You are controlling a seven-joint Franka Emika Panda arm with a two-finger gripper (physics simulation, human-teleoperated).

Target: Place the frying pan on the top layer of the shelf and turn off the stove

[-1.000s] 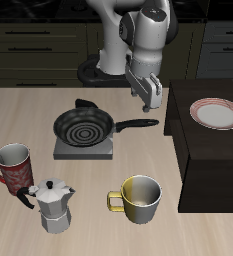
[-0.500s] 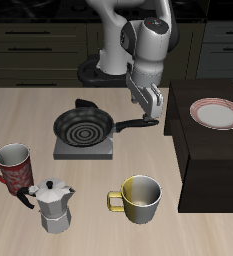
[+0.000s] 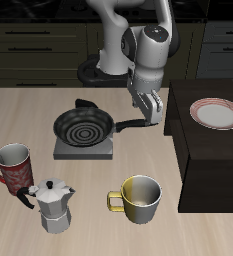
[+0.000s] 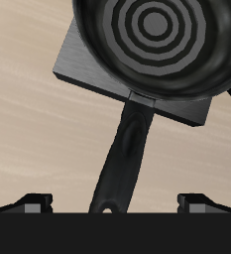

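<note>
The black frying pan (image 3: pixel 84 126) sits on the small grey stove (image 3: pixel 84 148), its long handle (image 3: pixel 134 125) pointing toward the shelf. The grey rings seem to show through the pan. In the wrist view the pan (image 4: pixel 157 40) and its handle (image 4: pixel 125 159) lie straight ahead over the stove (image 4: pixel 82 69). My gripper (image 3: pixel 148 112) is open and hangs just above the end of the handle, with the fingertips (image 4: pixel 33 203) on either side of it. The dark shelf (image 3: pixel 210 150) stands beside the gripper. The stove's knob is hidden.
A white red-rimmed plate (image 3: pixel 217 113) lies on the shelf's top. A red mug (image 3: pixel 12 163), a silver moka pot (image 3: pixel 53 205) and a yellow mug (image 3: pixel 138 198) stand near the table's front edge. A black round object (image 3: pixel 86 103) sits behind the pan.
My gripper has come down and moved slightly toward the pan, ending just over the handle's end. The pan and the other objects have not moved.
</note>
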